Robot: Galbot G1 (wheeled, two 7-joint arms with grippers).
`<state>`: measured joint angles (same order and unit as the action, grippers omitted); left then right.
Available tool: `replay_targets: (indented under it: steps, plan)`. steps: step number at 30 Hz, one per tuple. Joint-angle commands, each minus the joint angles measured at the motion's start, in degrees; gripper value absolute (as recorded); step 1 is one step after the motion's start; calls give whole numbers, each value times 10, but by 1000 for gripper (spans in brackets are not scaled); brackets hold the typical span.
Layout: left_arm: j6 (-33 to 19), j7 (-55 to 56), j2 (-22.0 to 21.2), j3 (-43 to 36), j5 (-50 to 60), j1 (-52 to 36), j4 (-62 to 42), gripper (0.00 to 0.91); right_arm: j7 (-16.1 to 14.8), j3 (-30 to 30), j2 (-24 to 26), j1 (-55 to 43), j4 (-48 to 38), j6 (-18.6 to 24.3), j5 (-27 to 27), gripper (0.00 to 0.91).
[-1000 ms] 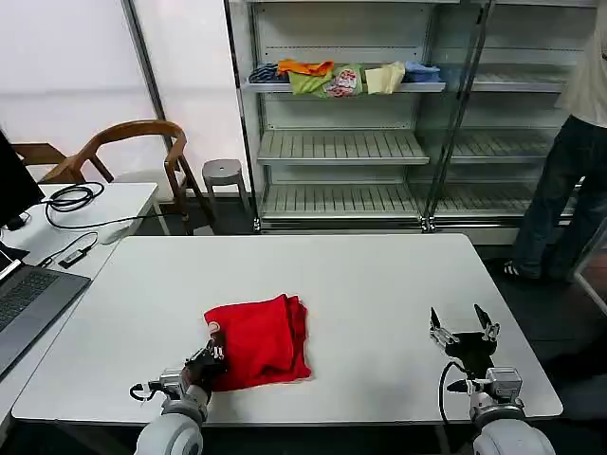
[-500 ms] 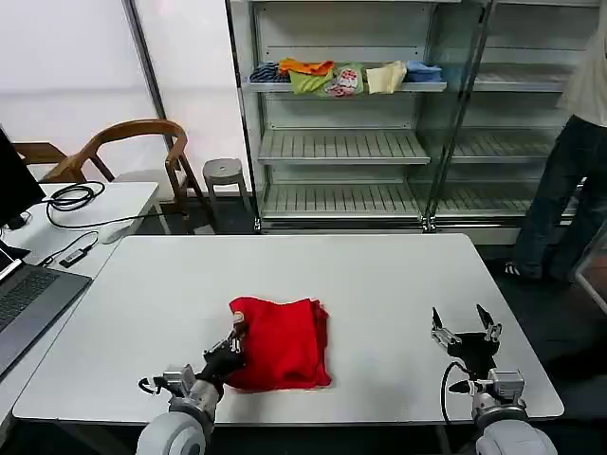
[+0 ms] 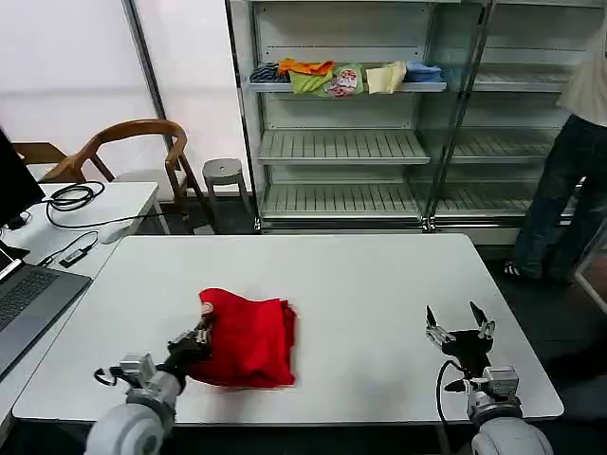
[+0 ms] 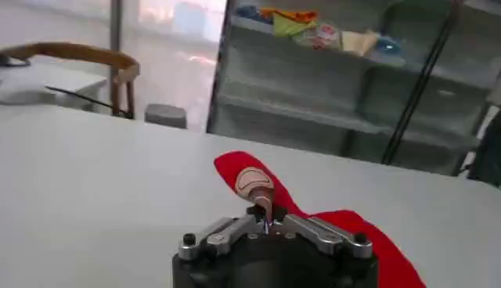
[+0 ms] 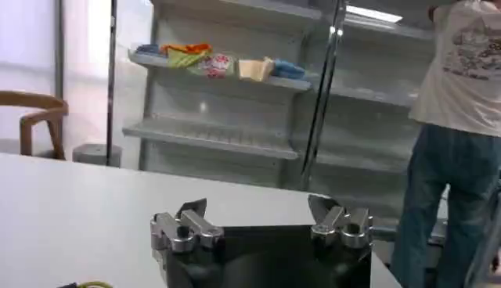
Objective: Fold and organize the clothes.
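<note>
- The white table (image 3: 379, 284) was seen with the folded red T-shirt (image 3: 251, 339) lying near its front edge, left of the middle.
- The shirt's edge was pinched by the left gripper (image 3: 194, 339), jaws together; tidying seemed underway.
- The right gripper (image 3: 459, 332) was held by the front right corner, jaws apart.
- Next, letting go gently was likely needed.

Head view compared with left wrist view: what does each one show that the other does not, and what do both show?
Only the head view shows the right gripper, open above the white table, and the laptop. Only the left wrist view shows the print patch close up, raised just above the left gripper, which is shut on the red T-shirt. Both show the shirt, the table, the wooden chair and the shelf garments.
</note>
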<state>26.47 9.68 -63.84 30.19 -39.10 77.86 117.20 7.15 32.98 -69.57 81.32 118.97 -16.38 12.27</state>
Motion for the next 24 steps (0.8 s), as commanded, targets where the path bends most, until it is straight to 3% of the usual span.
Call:
replay_targets:
  steps: [1,4,7,11,15,16,19,22,24]
  plan:
    - [66,-9,186,248,-69,65,9,20,-2,-17,-1,-16,-7,11,3,907]
    - [66,-23,259,325,-73,108,-14,20,-2,-23,-2,-25,-9,15,5,907]
    - [67,-38,296,385,-66,140,-38,20,-2,-24,-5,-31,-6,17,7,907]
    - [67,-41,284,352,-12,127,-9,20,-3,-21,-6,-25,-1,17,8,907]
    - [66,-15,168,157,111,77,79,20,-2,-9,-5,-4,3,18,4,907]
    - [65,-2,133,53,156,67,96,20,-3,-4,-5,4,4,17,3,907]
    - [40,43,31,-128,301,59,93,20,-2,8,-5,16,7,15,-1,907]
    - [-1,65,-38,-247,410,47,47,20,-1,17,-4,25,11,12,-5,907]
    - [-12,73,-61,-283,440,34,29,20,0,21,-5,28,13,11,-8,907]
